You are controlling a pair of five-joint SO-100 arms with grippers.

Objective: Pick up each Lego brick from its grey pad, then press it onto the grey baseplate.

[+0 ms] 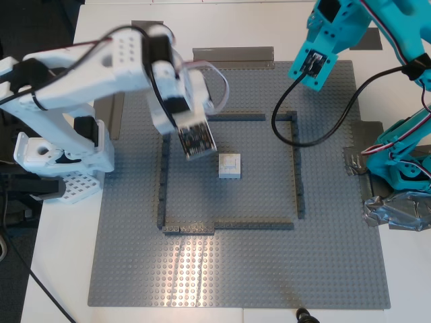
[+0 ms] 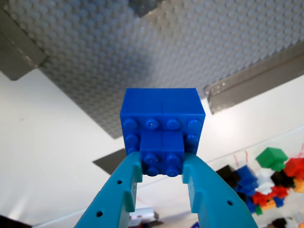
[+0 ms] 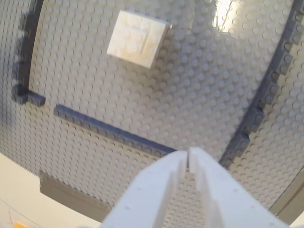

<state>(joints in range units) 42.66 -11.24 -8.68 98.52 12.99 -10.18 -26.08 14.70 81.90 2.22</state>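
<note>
Centre of the exterior view, inside the dark grey frame (image 1: 295, 168): white brick (image 1: 229, 165) already sits on the grey baseplate (image 1: 135, 269). My second gripper (image 3: 188, 161) hangs empty just beside it toward the exterior view's left, jaws pressed together. My first gripper (image 2: 162, 173), at the exterior view's upper right, pinches the blue brick (image 2: 162, 121) by the small stacked piece only, high over the plate edge. Risks: that narrow grip lets the brick twist or drop on pressing; studs misalign; white arm blocks the descent path.
</note>
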